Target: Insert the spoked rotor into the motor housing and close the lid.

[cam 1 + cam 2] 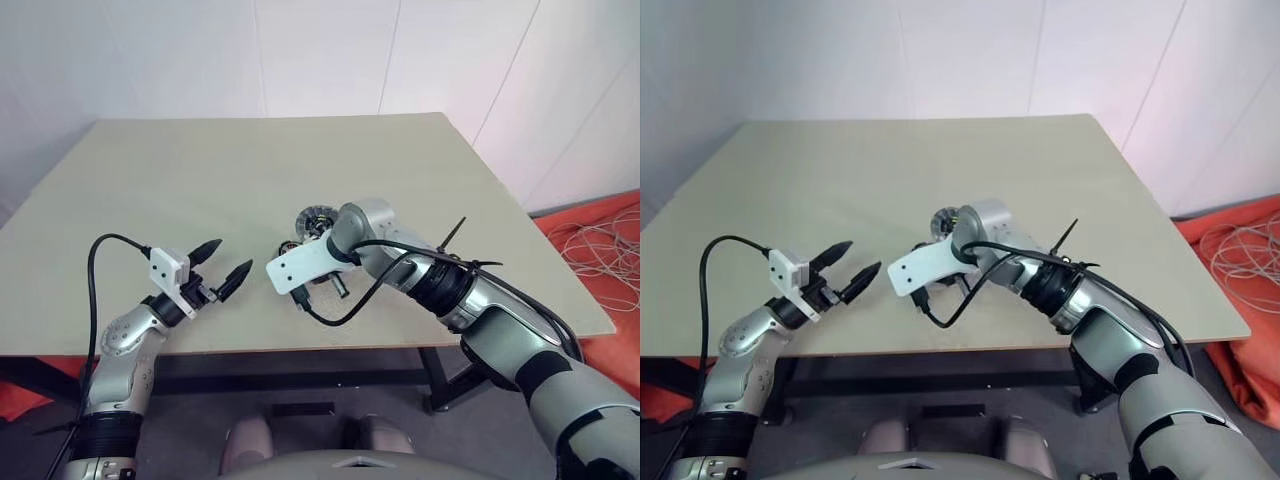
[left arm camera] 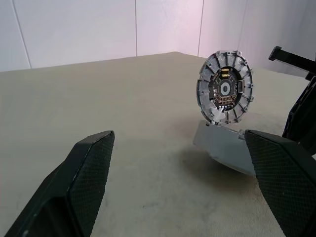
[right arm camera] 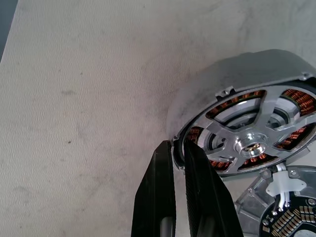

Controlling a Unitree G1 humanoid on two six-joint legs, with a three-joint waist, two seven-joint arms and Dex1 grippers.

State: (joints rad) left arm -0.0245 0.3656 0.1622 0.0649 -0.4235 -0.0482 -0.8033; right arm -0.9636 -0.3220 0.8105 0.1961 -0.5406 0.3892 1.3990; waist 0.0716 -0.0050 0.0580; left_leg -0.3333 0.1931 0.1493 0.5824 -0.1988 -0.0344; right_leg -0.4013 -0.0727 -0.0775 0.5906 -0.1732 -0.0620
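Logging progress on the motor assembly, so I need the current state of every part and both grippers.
spoked rotor: seated in the housing, rim pinched by the right gripper.
motor housing: on the table, open, windings showing between the spokes.
lid: off, standing on edge, ribbed face showing.
left gripper: open, empty, above the table.
right gripper: shut on the rotor's rim.
table: bearing the parts.

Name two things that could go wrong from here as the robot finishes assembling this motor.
1. The right gripper pinches only the thin rim of the spoked rotor over the motor housing; it may slip or seat crooked.
2. The lid stands tilted on edge beside the housing; a nudge could topple it. The open left gripper holds nothing.
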